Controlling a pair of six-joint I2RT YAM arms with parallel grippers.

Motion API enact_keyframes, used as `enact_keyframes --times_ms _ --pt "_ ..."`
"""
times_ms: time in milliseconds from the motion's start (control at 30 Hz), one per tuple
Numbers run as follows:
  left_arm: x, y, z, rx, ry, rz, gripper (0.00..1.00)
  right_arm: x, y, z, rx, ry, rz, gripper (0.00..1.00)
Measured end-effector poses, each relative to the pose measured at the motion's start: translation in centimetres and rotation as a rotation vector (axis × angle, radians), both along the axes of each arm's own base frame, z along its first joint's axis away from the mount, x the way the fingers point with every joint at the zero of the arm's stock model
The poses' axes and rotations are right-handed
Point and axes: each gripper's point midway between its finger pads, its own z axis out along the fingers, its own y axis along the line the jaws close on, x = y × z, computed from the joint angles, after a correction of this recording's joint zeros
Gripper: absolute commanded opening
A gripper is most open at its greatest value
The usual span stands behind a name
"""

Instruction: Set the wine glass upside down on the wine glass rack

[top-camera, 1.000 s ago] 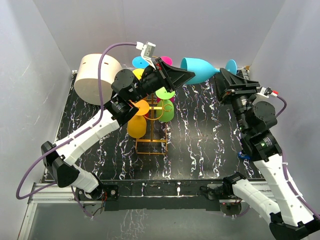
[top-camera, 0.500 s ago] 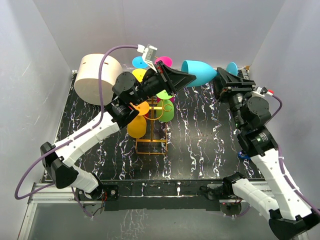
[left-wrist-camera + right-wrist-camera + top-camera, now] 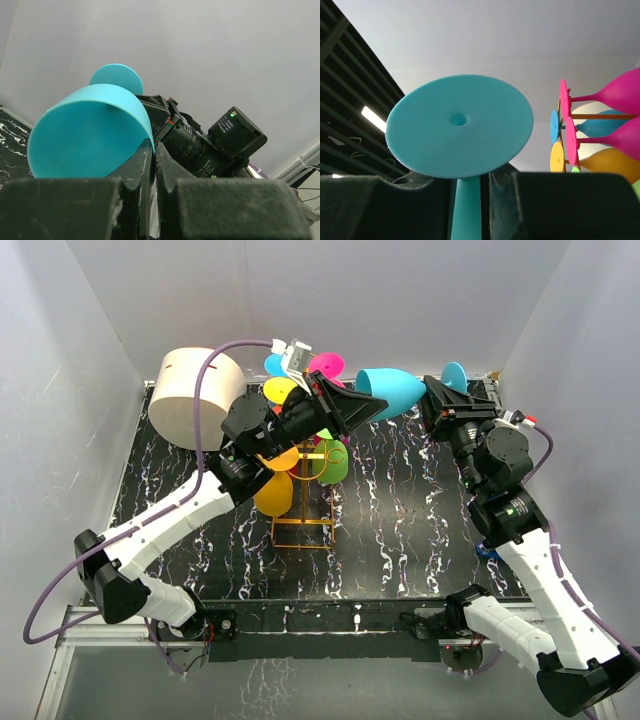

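Pinching the rim of the wine glass [image 3: 90, 130], the left hand [image 3: 152, 150] is standing fully closed, the thin bowl wall seemingly caught between its black, rough-textured fingers.

- **Wine glass:** teal, matte and opaque, plastic by the look of it. It has a rounded bowl, a slim stem and a flat round foot with a small dimple at its centre. It is hanging in the air on its side, mouth toward the left arm and foot toward the right, above the far part of the worktop [image 3: 400, 520] and just right of the rack.
- **Right hand [image 3: 468, 182]:** it is closing on either side of the stem, just under the foot. Whether its fingers are pressing the stem cannot be told.
- **Wine glass rack [image 3: 300, 546]:** thin golden-orange wire on a rectangular base. It is already carrying other glasses [image 3: 273, 490], bowls down, in yellow, green, pink and blue.
- **Cream cylinder [image 3: 195, 395]:** smooth and drum-shaped, sitting at the far left.
- **Worktop:** black with white marbled veining.

**Progress:** the glass is lifted and is being shared between both hands. Turning it upside down and hanging it on the rack are not yet done, and no free hook can be made out.
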Motion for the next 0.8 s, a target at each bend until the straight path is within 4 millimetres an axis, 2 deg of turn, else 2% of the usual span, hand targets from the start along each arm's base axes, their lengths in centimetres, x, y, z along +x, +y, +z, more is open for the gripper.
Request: enact_keyframes --times_ms 67,100,200,300,500,667,800 --pt "-0.2 0.1 0.0 0.001 0.002 -0.001 0.00 -0.1 0.1 0.1 0.002 -0.004 0.007 0.00" --pt "-0.2 0.2 -0.1 0.001 0.002 -0.001 0.00 -0.1 0.2 0.2 0.003 -0.005 0.008 0.00" --pt "-0.3 0.2 -0.3 0.005 0.007 -0.002 0.15 -0.2 0.1 0.3 -0.006 -0.013 0.005 0.00" --pt "-0.7 0.5 -0.3 0.012 0.013 -0.005 0.35 -0.2 -0.2 0.8 -0.030 -0.040 -0.016 0.00" --pt "-1.9 2.6 0.6 0.014 0.009 0.024 0.55 -1.4 -1.3 1.9 -0.163 -0.142 -0.089 0.00" --pt "-2.6 4.4 1.3 0.022 0.009 0.061 0.62 -3.8 -2.4 2.6 -0.371 -0.260 -0.156 0.00" --pt "-2.9 5.5 1.3 0.038 0.029 0.092 0.67 -5.6 -2.4 2.0 -0.579 -0.337 -0.175 0.00"
